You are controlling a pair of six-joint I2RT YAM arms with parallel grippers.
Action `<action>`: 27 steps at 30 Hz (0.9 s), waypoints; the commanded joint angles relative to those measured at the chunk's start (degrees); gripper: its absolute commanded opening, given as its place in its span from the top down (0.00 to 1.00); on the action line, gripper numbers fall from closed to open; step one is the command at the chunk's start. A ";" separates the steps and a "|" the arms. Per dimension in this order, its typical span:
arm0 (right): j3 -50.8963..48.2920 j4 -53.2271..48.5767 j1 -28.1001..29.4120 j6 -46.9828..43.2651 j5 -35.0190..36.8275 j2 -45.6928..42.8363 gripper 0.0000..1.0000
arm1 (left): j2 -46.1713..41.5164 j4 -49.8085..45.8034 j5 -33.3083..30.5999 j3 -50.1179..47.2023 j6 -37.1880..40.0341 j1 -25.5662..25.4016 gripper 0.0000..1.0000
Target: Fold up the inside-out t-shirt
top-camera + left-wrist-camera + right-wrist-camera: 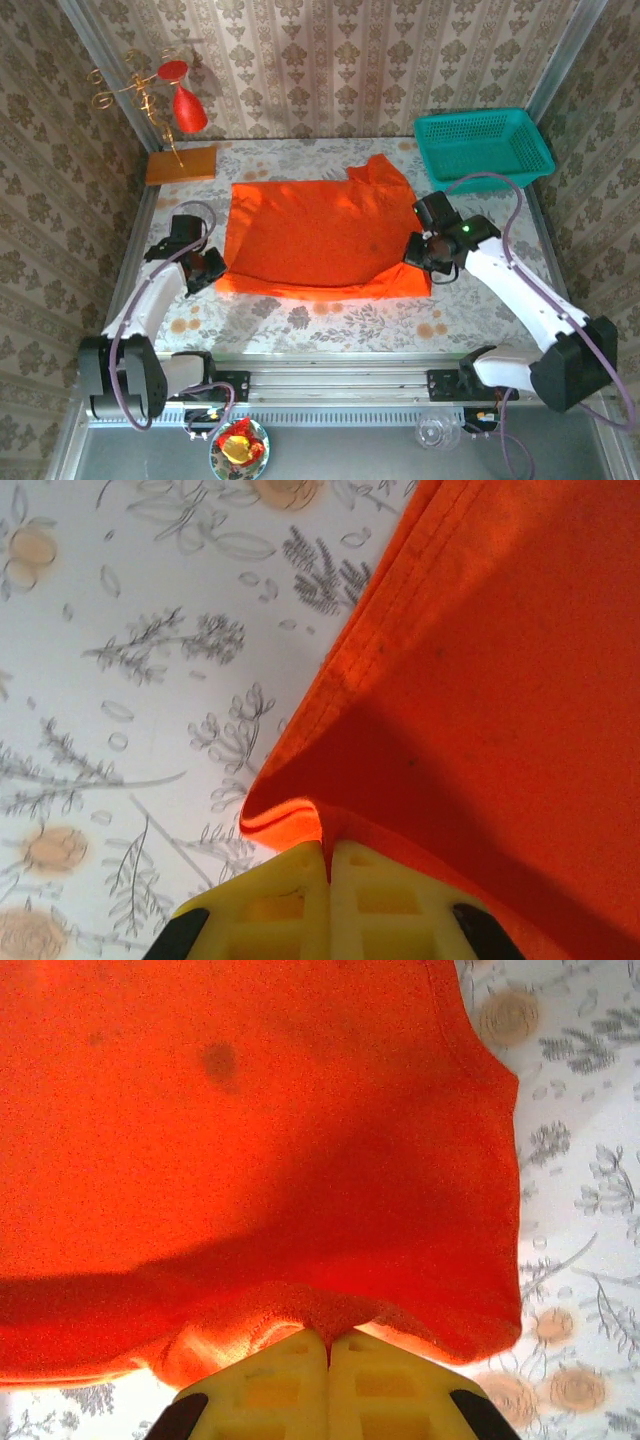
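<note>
Bright orange-red t-shirt [320, 235] lies spread across the floral table [300, 320] — plain, softly wrinkled, sleeve poking far-right, both near corners bunched up.

Floral-print table [300, 320]: orange t-shirt [320, 240] spread mid-table, teal basket [485, 145] far right, wooden block [181, 164] far left.

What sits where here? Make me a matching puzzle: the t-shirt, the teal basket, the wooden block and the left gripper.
1 t-shirt
2 basket
3 wooden block
4 left gripper

A far right corner
B shut on the shirt's near left corner
C spread out in the middle
D far left corner

Pairs: 1-C, 2-A, 3-D, 4-B
</note>
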 commanded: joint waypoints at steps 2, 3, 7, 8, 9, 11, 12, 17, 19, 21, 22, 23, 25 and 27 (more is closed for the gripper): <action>3.88 2.88 -1.74 -5.74 -0.92 4.90 1.00 | 5.27 2.39 0.85 4.26 5.65 1.18 1.00; 4.64 3.15 -2.22 -6.25 -0.96 6.07 1.00 | 6.56 2.86 0.96 5.03 6.23 1.33 1.00; 7.19 4.33 -3.69 -8.01 -1.08 11.20 1.00 | 11.93 3.85 2.19 7.63 7.76 1.77 1.00; 7.77 4.68 -4.03 -8.34 -1.29 12.27 1.00 | 13.31 3.92 2.32 8.27 7.97 1.77 1.00; 8.23 4.82 -4.36 -8.67 -1.32 13.38 1.00 | 14.63 4.19 2.67 8.95 8.06 1.86 1.00; 8.86 5.20 -4.78 -9.08 -1.31 15.17 1.00 | 17.11 4.45 4.00 10.57 8.63 1.86 0.97; 9.08 5.40 -4.91 -9.26 -1.31 16.13 1.00 | 18.49 3.89 4.16 11.85 8.81 1.86 0.95; 9.79 5.91 -5.55 -9.66 -1.22 19.35 1.00 | 21.32 2.39 4.57 15.39 9.98 1.86 0.81; 9.95 6.29 -5.64 -9.66 -1.32 19.79 1.00 | 20.88 1.89 3.66 16.14 10.50 1.88 0.76; 10.51 6.20 -5.74 -9.75 -0.97 20.17 1.00 | 20.03 1.13 2.82 16.56 10.97 1.86 0.69; 10.74 6.16 -5.76 -9.75 -0.81 20.27 1.00 | 19.62 0.69 2.40 16.65 11.19 1.86 0.67; 10.99 5.96 -5.81 -9.86 -0.63 20.35 1.00 | 19.09 0.22 2.19 16.61 11.23 1.86 0.66; 11.52 5.96 -6.03 -10.08 -0.56 20.64 1.00 | 17.88 0.08 2.40 15.95 11.17 1.78 0.66; 12.35 5.85 -6.21 -10.49 -0.46 21.22 1.00 | 16.70 -0.09 3.37 14.75 11.24 1.64 0.67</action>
